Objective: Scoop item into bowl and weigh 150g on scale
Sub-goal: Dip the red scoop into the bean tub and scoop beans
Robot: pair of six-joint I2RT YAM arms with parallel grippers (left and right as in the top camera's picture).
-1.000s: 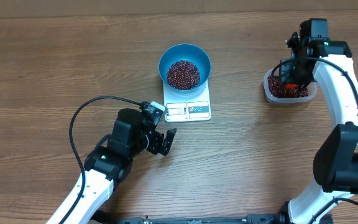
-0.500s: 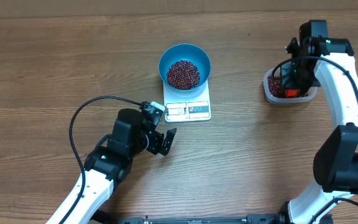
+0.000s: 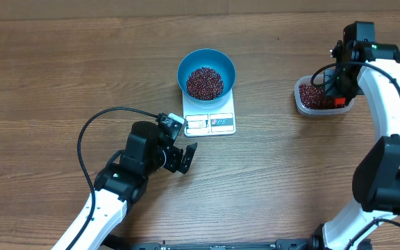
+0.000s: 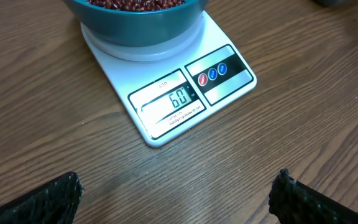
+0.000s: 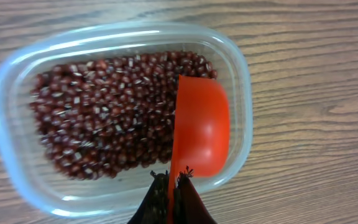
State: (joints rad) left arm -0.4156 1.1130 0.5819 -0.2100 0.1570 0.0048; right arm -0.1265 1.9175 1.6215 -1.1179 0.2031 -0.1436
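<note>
On the white scale [image 3: 210,119] sits the blue bowl [image 3: 181,71], holding a heap of red-brown beans [image 3: 205,82], and the display [image 4: 169,99] reads 60. Near the scale's front left corner the left gripper [image 3: 185,158] hovers over the wooden table [image 3: 61,69], jaws spread wide and empty. Well to the right of the scale, the right gripper [image 5: 169,186] is pinched tight on the handle of a red scoop [image 5: 201,124], whose cup lies inside a clear tub [image 5: 242,93] of more beans.
</note>
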